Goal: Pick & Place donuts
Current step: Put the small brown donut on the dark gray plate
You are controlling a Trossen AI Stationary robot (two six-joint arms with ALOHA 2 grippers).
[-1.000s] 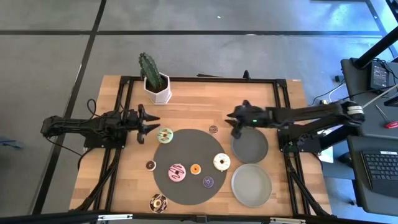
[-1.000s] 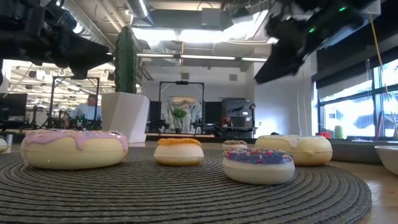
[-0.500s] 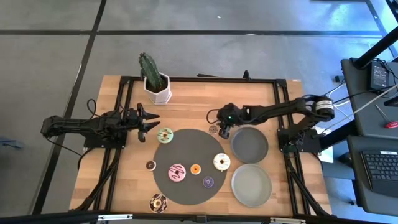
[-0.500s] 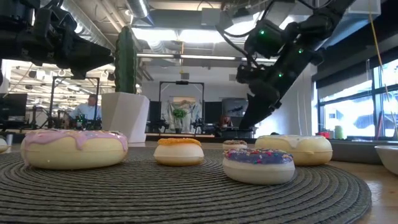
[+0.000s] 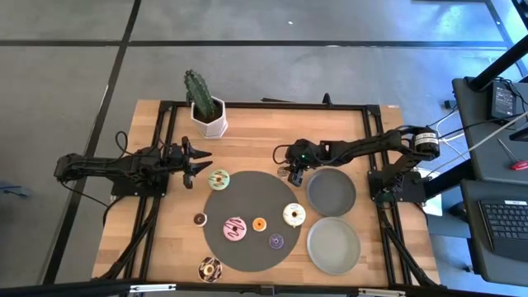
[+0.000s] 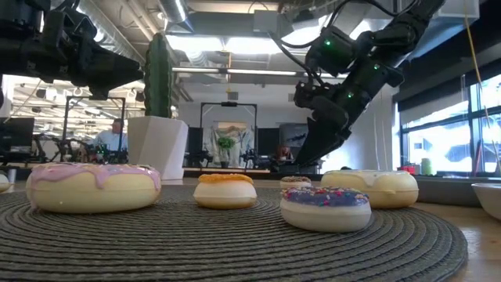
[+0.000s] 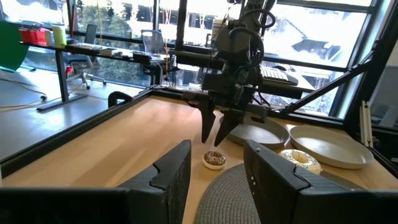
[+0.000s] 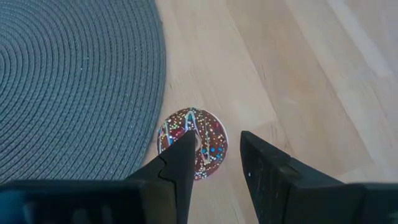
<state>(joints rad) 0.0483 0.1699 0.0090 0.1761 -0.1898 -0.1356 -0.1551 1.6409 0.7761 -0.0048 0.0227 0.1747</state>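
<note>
A brown sprinkled mini donut (image 8: 194, 143) lies flat on the bare wood just off the far right edge of the dark mat (image 5: 252, 219). My right gripper (image 5: 294, 171) hangs open just above it, fingers pointing down. In the left wrist view its fingertips (image 7: 214, 134) stand clear of the donut (image 7: 214, 159). My left gripper (image 5: 195, 161) waits open at the table's left, near the pale green donut (image 5: 219, 179). On the mat rest the pink (image 5: 235, 228), orange (image 5: 259, 223), cream (image 5: 294, 215) and purple (image 5: 275, 241) donuts.
Two grey plates (image 5: 331, 191) (image 5: 333, 245) sit right of the mat. A potted cactus (image 5: 204, 103) stands at the far edge. A brown mini donut (image 5: 200, 219) and a chocolate-sprinkled donut (image 5: 209, 268) lie on the wood at the mat's left and near side.
My right gripper has swung from over the far plate toward the table's left and come down, stopping just above the brown mini donut. No donut has moved.
</note>
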